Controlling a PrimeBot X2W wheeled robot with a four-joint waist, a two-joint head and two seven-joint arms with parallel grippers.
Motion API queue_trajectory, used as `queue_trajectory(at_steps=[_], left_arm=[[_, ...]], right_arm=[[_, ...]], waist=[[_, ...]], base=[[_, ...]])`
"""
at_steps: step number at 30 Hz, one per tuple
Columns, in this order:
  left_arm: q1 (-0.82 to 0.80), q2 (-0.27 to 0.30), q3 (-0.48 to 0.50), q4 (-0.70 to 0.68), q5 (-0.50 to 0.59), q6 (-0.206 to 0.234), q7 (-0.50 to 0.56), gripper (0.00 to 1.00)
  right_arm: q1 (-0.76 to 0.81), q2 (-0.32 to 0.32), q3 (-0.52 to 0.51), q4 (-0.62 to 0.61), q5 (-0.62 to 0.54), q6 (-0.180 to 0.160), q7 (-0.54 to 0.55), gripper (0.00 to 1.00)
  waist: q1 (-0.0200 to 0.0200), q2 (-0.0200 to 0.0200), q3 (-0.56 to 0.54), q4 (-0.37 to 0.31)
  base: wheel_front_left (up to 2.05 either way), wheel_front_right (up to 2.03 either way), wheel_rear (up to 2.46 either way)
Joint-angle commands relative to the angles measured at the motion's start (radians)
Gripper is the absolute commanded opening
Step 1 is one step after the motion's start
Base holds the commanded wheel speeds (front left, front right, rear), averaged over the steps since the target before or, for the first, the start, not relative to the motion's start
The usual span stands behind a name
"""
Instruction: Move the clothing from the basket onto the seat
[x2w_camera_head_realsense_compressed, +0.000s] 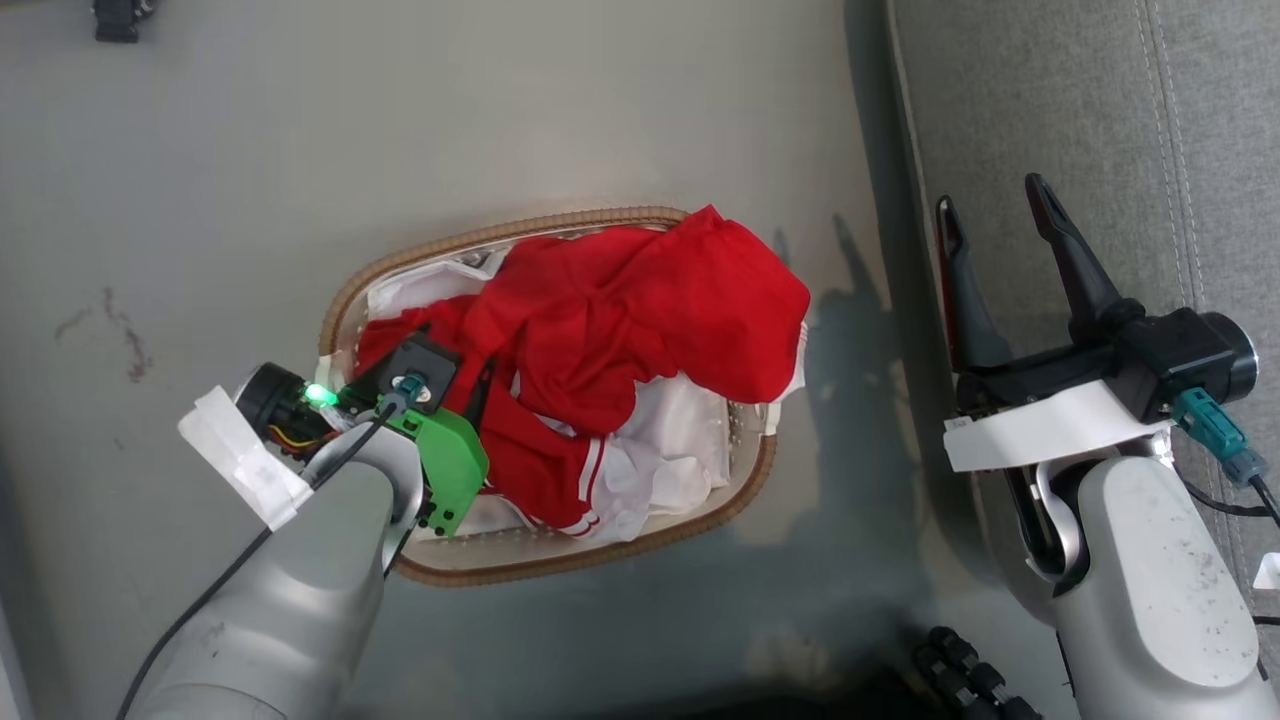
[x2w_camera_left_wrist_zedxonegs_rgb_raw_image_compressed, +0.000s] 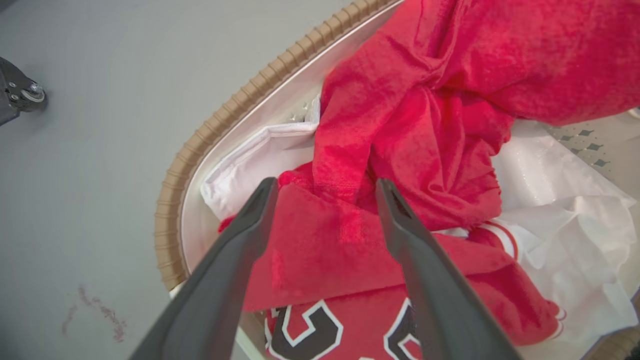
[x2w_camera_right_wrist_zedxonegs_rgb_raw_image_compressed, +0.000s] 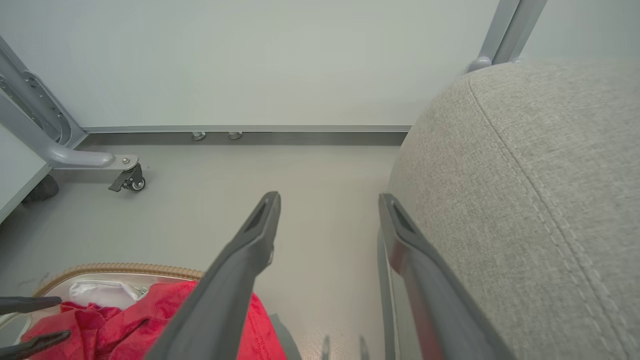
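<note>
The basket (x2w_camera_head_realsense_compressed: 560, 225) stands on the floor, its brown rim (x2w_camera_left_wrist_zedxonegs_rgb_raw_image_compressed: 225, 120) around a white liner (x2w_camera_head_realsense_compressed: 670, 440). The red clothing (x2w_camera_head_realsense_compressed: 640, 310) is heaped inside: a plain piece (x2w_camera_left_wrist_zedxonegs_rgb_raw_image_compressed: 415, 115) on top, a jersey with black-and-white letters (x2w_camera_left_wrist_zedxonegs_rgb_raw_image_compressed: 350, 320) lower down, and white striped trim (x2w_camera_head_realsense_compressed: 590, 470). My left gripper (x2w_camera_left_wrist_zedxonegs_rgb_raw_image_compressed: 325, 187) is open low over the basket's left part, its fingers on either side of a red fold. My right gripper (x2w_camera_head_realsense_compressed: 990, 195) hangs open and empty at the edge of the grey seat (x2w_camera_head_realsense_compressed: 1100, 120), which rises beside it in the right wrist view (x2w_camera_right_wrist_zedxonegs_rgb_raw_image_compressed: 525, 175).
A strip of grey floor separates the basket from the seat. A metal frame on a caster (x2w_camera_right_wrist_zedxonegs_rgb_raw_image_compressed: 127, 180) stands by the pale wall beyond. A reddish stain (x2w_camera_head_realsense_compressed: 120, 330) marks the floor to the left. A black roller wheel sits near my base.
</note>
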Motion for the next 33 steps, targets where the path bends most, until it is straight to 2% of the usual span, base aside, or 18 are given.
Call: queue_trajectory(at_steps=[1,7,15,16,17,18,19,20,21,24,33], left_arm=[[-0.032,0.014,-0.007,0.017,-0.007,0.001,0.003,1.00],[-0.098,0.036,-0.027,0.088,-0.019,0.001,0.032,1.00],[-0.119,0.050,-0.049,0.129,-0.030,0.001,0.121,1.00],[-0.116,0.050,-0.051,0.133,-0.033,0.001,0.137,0.95],[-0.113,0.051,-0.052,0.135,-0.036,0.001,0.151,0.76],[-0.109,0.052,-0.054,0.138,-0.040,0.001,0.170,0.45],[-0.105,0.054,-0.055,0.139,-0.045,0.001,0.187,0.28],[-0.100,0.056,-0.057,0.141,-0.049,0.001,0.208,0.05],[-0.096,0.058,-0.060,0.142,-0.053,0.001,0.226,0.00],[-0.089,0.058,-0.063,0.144,-0.060,0.001,0.253,0.00],[-0.063,0.027,-0.073,0.128,-0.098,0.001,0.168,0.00]], right_arm=[[-0.016,-0.003,0.004,-0.007,0.011,-0.001,-0.005,1.00],[-0.028,-0.003,0.028,-0.017,0.027,-0.001,-0.005,1.00],[-0.031,-0.003,0.044,-0.010,0.045,-0.001,-0.005,1.00],[-0.031,-0.003,0.045,-0.009,0.049,-0.001,-0.005,1.00],[-0.032,-0.003,0.046,-0.008,0.052,-0.001,-0.005,1.00],[-0.032,-0.003,0.047,-0.007,0.053,-0.001,-0.005,1.00],[-0.033,-0.003,0.048,-0.006,0.056,-0.001,-0.005,1.00],[-0.033,-0.003,0.049,-0.006,0.059,-0.001,-0.005,1.00],[-0.033,-0.003,0.049,-0.007,0.062,-0.001,-0.005,1.00],[-0.031,-0.003,0.048,-0.006,0.067,-0.001,-0.005,1.00],[-0.016,-0.003,0.029,0.011,0.067,-0.001,-0.005,1.00]], waist=[[-0.0002,0.0000,0.057,-0.044],[-0.0002,0.0000,0.091,-0.061],[-0.0002,0.0000,0.103,-0.072],[-0.0002,0.0000,0.102,-0.074],[-0.0002,0.0000,0.101,-0.076],[-0.0002,0.0000,0.100,-0.078],[-0.0002,0.0000,0.099,-0.080],[-0.0002,0.0000,0.099,-0.082],[-0.0002,0.0000,0.098,-0.084],[-0.0002,0.0000,0.094,-0.087],[-0.0002,0.0000,0.045,-0.078]], base=[[0.00,0.00,0.00],[0.00,0.00,0.00],[0.00,0.00,0.00],[0.00,0.00,0.00],[0.00,0.00,0.00],[0.00,0.00,0.00],[0.00,0.00,0.00],[0.00,0.00,0.00],[0.00,0.00,0.00],[0.00,0.00,0.00],[0.00,0.00,0.00]])
